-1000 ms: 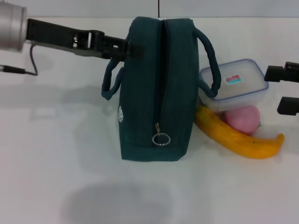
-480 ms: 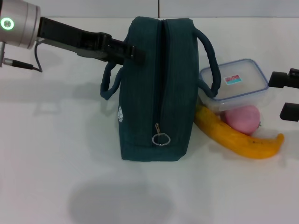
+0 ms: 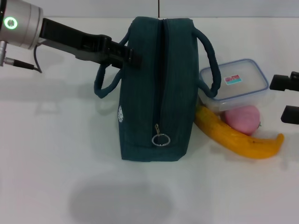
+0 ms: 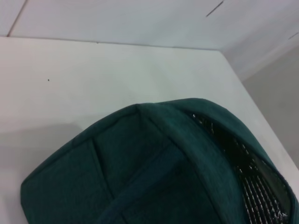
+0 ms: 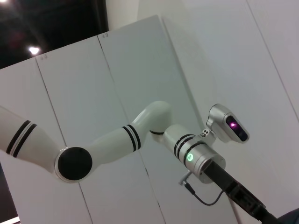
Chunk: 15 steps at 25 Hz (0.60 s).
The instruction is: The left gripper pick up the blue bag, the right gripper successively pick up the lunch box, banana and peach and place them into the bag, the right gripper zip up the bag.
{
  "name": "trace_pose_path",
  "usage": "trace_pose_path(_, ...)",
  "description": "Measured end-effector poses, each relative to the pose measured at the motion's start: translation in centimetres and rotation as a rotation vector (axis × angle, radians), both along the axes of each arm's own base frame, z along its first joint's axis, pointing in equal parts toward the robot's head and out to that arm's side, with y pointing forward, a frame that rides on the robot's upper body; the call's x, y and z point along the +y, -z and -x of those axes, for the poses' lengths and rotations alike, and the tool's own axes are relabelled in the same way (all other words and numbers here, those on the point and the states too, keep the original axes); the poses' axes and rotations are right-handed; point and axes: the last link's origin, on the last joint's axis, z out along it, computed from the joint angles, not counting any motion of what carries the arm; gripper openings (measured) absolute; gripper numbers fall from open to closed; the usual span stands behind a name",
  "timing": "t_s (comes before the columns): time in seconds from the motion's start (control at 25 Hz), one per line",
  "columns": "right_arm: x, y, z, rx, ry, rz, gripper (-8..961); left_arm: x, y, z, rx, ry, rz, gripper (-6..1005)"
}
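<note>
We see the bag (image 3: 156,88) in matt woven cloth with a shiny metal zip ring (image 3: 160,139), beside a clear glossy plastic lunch box (image 3: 235,85).

No wording can be made out: the lunch box (image 3: 235,86) beside the blue bag (image 3: 158,88) bears a small red-and-blue sticker (image 3: 232,80) on its lid, and the bag's side shows a pale round emblem (image 3: 120,114), both illegible.

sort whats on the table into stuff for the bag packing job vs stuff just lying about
For the job:
blue bag
lunch box
banana
peach
left gripper, at the bag's near handle
right gripper, at the table's right edge

Lying about:
nothing else visible on the table
</note>
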Motion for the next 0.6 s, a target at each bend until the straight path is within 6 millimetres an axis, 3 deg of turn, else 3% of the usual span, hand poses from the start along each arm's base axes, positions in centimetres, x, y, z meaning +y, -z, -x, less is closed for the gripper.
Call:
trace_pose_path(0.24,-0.5,0.1,-0.5,0.008,0.016,-0.011,771,0.2,0.7,-0.1,0.027,-0.019,0.016,684)
trace_pose_path(0.48,-1.0,-0.2,-1.1,0.017,0.038,-0.024,770,0.4,1.3,-0.3,0.038,-0.035,0.037,437)
trace_pose_path(0.6,-1.1,-0.2,-1.2,0.018,0.042,-0.025,770,0.5,1.2,-0.5,0.040,-0.023,0.032,375)
